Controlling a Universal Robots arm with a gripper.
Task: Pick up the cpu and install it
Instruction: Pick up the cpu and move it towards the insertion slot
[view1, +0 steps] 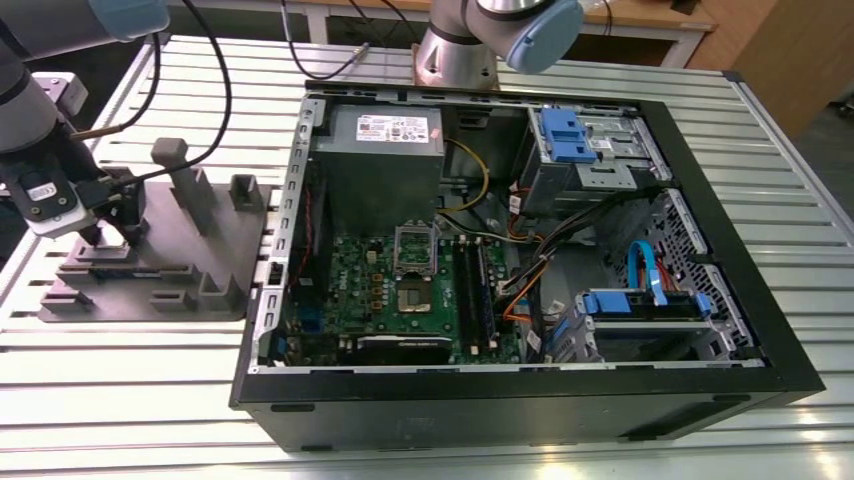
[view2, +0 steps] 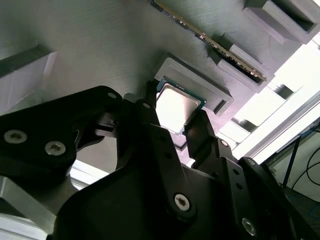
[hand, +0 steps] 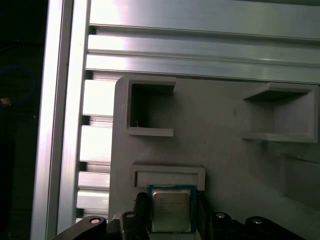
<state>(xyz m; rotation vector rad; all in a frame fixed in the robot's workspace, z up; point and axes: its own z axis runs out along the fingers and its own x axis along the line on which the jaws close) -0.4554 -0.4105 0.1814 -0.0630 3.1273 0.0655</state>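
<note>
In both wrist views the gripper is clenched on the cpu — one dark finger against each of two opposite edges — and the chip lies flat, shiny top up, in a shallow walled pocket of the grey moulded tray. In the exterior view the gripper stands low over that tray at the frame's left, mid-height, on the slatted metal table. Well apart, at the frame's centre, the open computer case shows the silver socket frame on its green motherboard.
</note>
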